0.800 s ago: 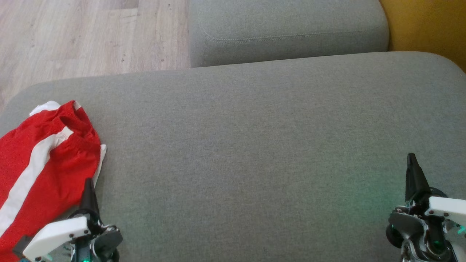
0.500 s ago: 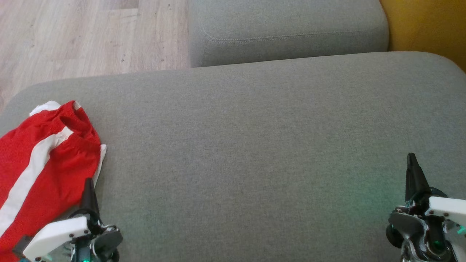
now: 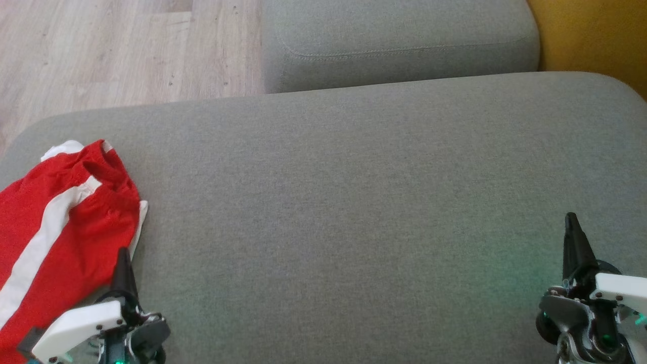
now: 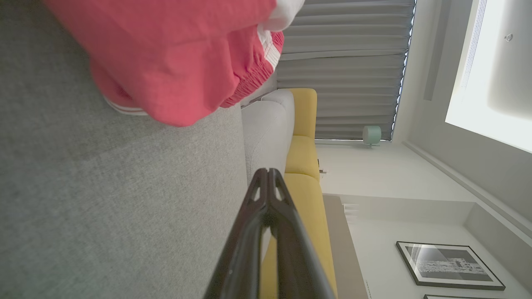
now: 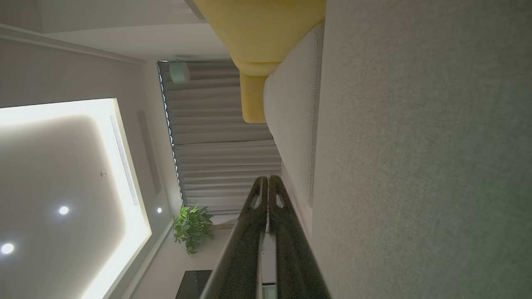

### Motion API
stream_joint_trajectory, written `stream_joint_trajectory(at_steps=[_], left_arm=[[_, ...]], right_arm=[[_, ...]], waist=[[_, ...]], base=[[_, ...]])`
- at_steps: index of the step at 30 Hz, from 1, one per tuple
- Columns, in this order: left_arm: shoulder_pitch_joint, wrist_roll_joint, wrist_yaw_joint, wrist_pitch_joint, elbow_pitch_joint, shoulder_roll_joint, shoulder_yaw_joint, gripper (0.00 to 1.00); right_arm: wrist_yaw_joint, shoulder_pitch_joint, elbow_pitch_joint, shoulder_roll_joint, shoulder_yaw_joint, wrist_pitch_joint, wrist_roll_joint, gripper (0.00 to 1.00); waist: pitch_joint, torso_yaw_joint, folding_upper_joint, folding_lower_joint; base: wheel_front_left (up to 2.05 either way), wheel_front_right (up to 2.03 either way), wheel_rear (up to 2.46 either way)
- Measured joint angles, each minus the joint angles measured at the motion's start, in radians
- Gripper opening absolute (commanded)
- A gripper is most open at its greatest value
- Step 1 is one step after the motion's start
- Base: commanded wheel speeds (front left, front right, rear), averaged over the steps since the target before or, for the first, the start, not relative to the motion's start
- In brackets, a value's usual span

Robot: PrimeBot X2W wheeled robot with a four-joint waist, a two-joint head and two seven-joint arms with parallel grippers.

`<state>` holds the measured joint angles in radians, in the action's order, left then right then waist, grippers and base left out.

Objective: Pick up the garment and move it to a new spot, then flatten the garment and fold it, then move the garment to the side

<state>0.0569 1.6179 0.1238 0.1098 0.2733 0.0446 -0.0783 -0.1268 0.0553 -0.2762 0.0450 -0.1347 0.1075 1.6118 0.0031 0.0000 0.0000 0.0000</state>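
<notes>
Left gripper (image 3: pixel 122 251) and right gripper (image 3: pixel 571 216) sit closed, empty; garment (image 3: pixel 71 227) lies apparently folded at the sofa (image 3: pixel 354 202) edge, so little seems left.

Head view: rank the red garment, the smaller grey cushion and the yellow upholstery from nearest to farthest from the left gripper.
From the left gripper:
1. Red garment, right beside it at the left edge.
2. Smaller grey cushion, across the big cushion, top middle.
3. Yellow upholstery, far top right corner.
</notes>
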Motion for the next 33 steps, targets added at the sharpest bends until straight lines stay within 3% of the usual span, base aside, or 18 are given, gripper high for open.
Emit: stream_joint_trajectory(at_steps=[12,13,15,16,17,18,33], left_arm=[[0.000,0.000,0.000,0.000,0.000,0.000,0.000,0.00],[0.000,0.000,0.000,0.000,0.002,0.000,0.000,1.00],[-0.009,0.000,-0.001,0.000,0.028,-0.001,0.004,1.00],[-0.020,0.000,-0.001,0.000,0.045,-0.002,0.007,0.00],[-0.033,0.000,-0.001,0.000,0.062,-0.003,0.009,0.00],[-0.046,0.000,-0.001,0.000,0.079,-0.004,0.011,1.00],[-0.081,-0.060,-0.001,-0.036,0.082,-0.008,0.043,1.00]], right_arm=[[0.000,0.000,0.000,0.000,0.000,0.000,0.000,0.00],[0.000,0.000,-0.001,0.000,0.000,0.000,0.000,1.00],[0.000,-0.011,-0.027,-0.002,0.002,0.000,0.000,1.00],[0.000,-0.022,-0.045,-0.003,0.002,0.000,0.000,0.00],[0.000,-0.036,-0.062,-0.005,0.002,0.000,0.000,0.00],[0.000,-0.050,-0.079,-0.006,0.003,0.000,0.000,1.00],[0.001,-0.083,-0.090,-0.007,0.037,-0.035,-0.055,1.00]], waist=[[0.000,0.000,0.0000,0.0000],[0.000,0.000,0.0000,0.0000],[0.000,0.000,0.0000,0.0000],[0.000,0.000,0.0000,0.0000],[0.000,0.000,0.0000,0.0000],[0.000,0.000,0.0000,0.0000],[-0.012,0.000,0.0000,0.0001]], base=[[0.00,0.00,0.00],[0.00,0.00,0.00],[0.00,0.00,0.00],[0.00,0.00,0.00],[0.00,0.00,0.00],[0.00,0.00,0.00],[0.00,0.00,0.00]])
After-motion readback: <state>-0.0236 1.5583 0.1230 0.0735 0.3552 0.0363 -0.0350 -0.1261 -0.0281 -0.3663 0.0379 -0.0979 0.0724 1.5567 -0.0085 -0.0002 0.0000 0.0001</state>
